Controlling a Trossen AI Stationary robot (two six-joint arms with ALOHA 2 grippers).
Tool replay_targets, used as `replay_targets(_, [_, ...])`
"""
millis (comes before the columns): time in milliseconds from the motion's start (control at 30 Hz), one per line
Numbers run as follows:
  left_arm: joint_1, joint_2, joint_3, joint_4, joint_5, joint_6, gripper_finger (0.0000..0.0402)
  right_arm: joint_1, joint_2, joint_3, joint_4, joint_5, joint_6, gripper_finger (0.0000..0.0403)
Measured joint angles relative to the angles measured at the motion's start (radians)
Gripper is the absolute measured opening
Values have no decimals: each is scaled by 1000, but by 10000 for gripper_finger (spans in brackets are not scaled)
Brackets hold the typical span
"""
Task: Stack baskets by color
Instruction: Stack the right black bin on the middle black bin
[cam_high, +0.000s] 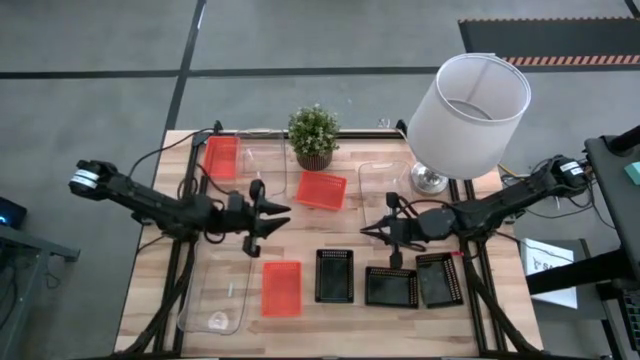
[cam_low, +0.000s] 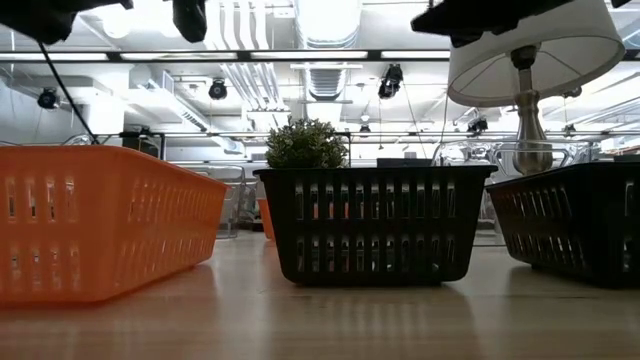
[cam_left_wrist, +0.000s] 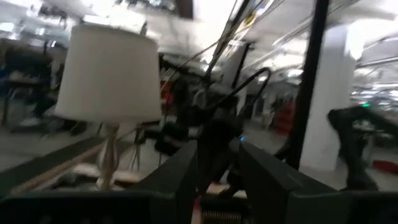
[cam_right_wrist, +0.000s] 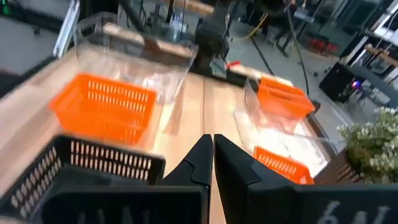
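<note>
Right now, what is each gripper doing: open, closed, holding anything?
Left gripper: open, empty, raised over the table between the clear and orange baskets.
Right gripper: closed on nothing, raised above the black baskets.

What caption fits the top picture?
Two arms hover over red, black and clear baskets on a wooden table.

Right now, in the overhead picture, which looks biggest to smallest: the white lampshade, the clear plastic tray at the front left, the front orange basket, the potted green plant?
1. White lampshade, though it stands nearer the camera.
2. Clear plastic tray.
3. Potted green plant.
4. Orange basket.
</note>
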Motion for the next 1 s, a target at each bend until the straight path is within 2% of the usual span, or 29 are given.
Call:
replay_targets(233, [0, -2, 145, -420, -61, -109, 102, 0, -11, 12, -69, 3, 10, 9])
replay_targets(367, [0, 23, 221, -579, -62, -153, 102, 0, -13, 10, -75, 6, 11, 9])
replay_targets(700, [0, 161, 356, -760, 23, -150, 102, 0, -14, 10, -114, 6, 60, 9])
replay_targets(867, [0, 208, 396, -793, 32, -61, 102, 12, -6, 72, -251, -72, 126, 12])
replay_targets(1000, [0, 216, 409, -790, 30, 19, 102, 45, 32, 166, -411, -106, 199, 35])
